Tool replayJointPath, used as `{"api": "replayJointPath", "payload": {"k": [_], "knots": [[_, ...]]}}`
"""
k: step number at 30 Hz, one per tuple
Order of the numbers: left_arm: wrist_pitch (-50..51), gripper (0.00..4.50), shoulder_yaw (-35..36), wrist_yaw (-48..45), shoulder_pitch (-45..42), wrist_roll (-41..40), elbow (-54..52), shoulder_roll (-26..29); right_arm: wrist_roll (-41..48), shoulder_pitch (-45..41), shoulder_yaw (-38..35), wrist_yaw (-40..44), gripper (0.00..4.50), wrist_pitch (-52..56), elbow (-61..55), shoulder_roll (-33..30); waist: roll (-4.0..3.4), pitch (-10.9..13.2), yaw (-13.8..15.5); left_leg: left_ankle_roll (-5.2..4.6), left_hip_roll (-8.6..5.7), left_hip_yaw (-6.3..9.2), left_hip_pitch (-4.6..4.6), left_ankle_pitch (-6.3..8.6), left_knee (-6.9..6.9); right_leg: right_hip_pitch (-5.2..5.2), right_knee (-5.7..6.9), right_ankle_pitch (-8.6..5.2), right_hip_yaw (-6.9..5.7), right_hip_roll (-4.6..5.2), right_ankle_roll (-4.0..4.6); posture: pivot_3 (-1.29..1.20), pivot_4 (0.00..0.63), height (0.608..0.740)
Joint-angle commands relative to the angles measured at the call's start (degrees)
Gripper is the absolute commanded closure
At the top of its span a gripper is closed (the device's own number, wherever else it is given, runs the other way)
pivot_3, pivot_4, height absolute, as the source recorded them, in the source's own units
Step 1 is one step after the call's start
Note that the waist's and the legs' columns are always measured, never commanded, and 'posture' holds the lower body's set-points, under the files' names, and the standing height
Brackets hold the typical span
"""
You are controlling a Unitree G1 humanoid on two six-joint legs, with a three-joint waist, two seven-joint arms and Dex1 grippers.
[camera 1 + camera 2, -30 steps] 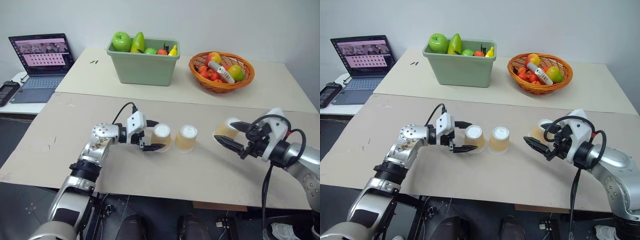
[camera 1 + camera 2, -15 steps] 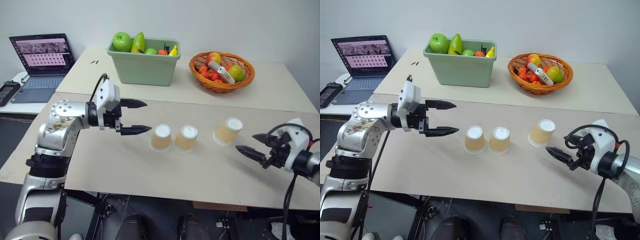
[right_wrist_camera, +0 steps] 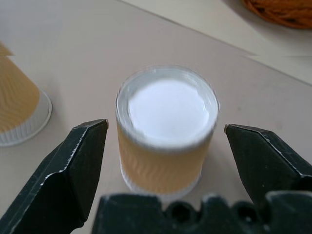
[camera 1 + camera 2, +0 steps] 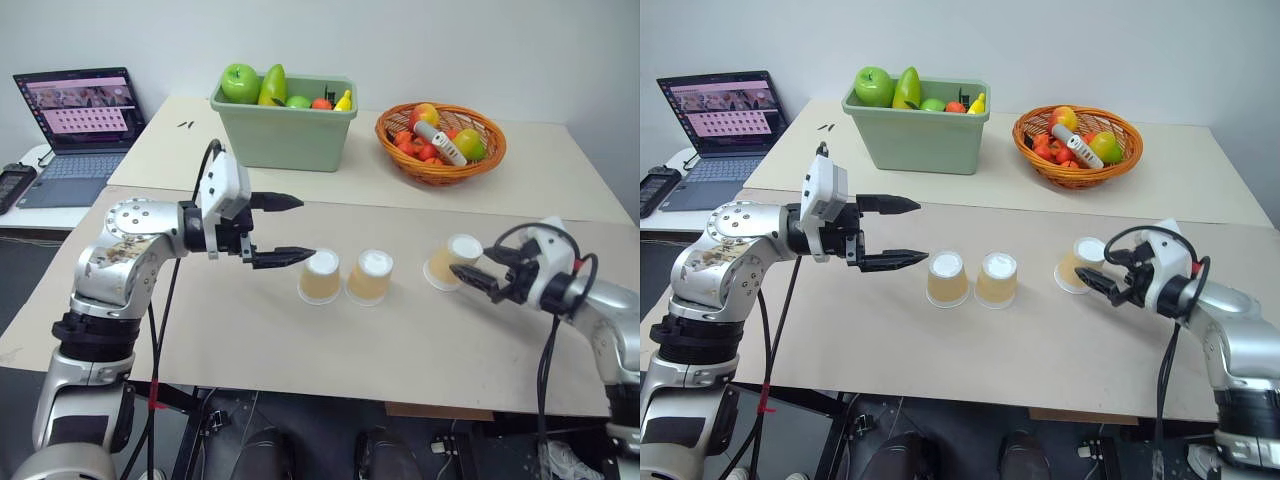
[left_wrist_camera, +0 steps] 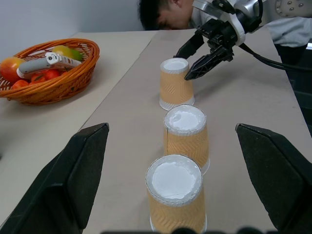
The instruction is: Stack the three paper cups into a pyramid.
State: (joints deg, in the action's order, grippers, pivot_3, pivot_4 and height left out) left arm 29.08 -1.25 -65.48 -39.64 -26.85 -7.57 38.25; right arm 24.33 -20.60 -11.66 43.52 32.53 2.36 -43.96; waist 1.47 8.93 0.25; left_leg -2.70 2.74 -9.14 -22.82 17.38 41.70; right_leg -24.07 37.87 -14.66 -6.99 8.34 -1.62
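Left eye view, surroundings: a green bin [image 4: 284, 128] of fruit and an orange wicker basket [image 4: 441, 145] of fruit stand on the far table; a laptop [image 4: 72, 135] sits far left.
In the way: nothing lies between either gripper and the cups.
Count: three paper cups, all upside down, white bases up, on the near table [image 4: 300, 350]; two grippers.
Pair: left cup [image 4: 321, 277] and middle cup [image 4: 369, 277] stand side by side, just touching.
Third cup [image 4: 452, 262]: well apart, to their right.
Left gripper [image 4: 286, 229]: fingers spread wide, empty, raised and pointing toward the pair, lower fingertip just beside the left cup.
Right gripper [image 4: 484, 271]: fingers wide apart, straddling the third cup, not clamped.
Right wrist view: that cup [image 3: 167, 131] sits between the fingers [image 3: 73, 161], with gaps either side.
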Motion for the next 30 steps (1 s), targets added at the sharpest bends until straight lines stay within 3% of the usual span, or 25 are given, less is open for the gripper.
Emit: {"api": "replayJointPath", "payload": {"k": [1,12,18,26,30], "knots": [[0.6,0.07,0.9,1.0,-0.9,-0.9,-2.4,0.6,-1.1,-3.2,0.0,0.3,0.0,-2.6,2.4,0.3,0.0,0.0,0.1,0.0,0.0,0.0,-0.01,0.0,0.0,0.0,-0.02,0.0,0.0,0.0,0.0,0.0,0.15,0.737],[0.6,0.07,0.8,2.2,-0.3,-0.6,-2.8,1.2,-1.0,-4.7,-0.4,0.8,0.0,-2.7,3.6,1.3,-0.01,0.0,0.1,0.0,0.0,-0.02,-0.03,0.0,-0.01,-0.01,-0.04,0.0,-0.01,0.0,0.0,0.0,0.15,0.737],[0.2,0.0,0.6,2.5,-1.0,-0.2,-2.0,0.9,-0.6,-5.2,-0.7,0.8,1.76,-2.6,3.3,1.5,-0.01,0.0,0.1,0.0,0.0,-0.03,-0.03,0.0,-0.01,-0.02,-0.04,0.0,-0.01,0.0,0.0,0.0,0.15,0.737],[0.6,0.0,1.3,3.1,-0.8,-0.5,-1.9,1.2,-0.6,-7.1,-0.8,0.8,1.79,-2.7,2.3,1.0,-0.02,0.0,0.1,0.0,0.0,-0.04,-0.03,0.0,-0.01,-0.02,-0.04,0.0,-0.01,0.0,0.0,0.0,0.15,0.737],[0.7,0.0,2.1,4.5,1.8,-0.6,-2.6,1.3,4.2,-15.5,-0.3,5.7,1.79,1.2,-2.6,-0.9,-0.25,0.1,-0.7,0.0,0.0,-0.09,-0.02,0.0,-0.01,-0.08,0.02,0.0,0.08,0.0,0.0,0.0,0.15,0.737]]}}
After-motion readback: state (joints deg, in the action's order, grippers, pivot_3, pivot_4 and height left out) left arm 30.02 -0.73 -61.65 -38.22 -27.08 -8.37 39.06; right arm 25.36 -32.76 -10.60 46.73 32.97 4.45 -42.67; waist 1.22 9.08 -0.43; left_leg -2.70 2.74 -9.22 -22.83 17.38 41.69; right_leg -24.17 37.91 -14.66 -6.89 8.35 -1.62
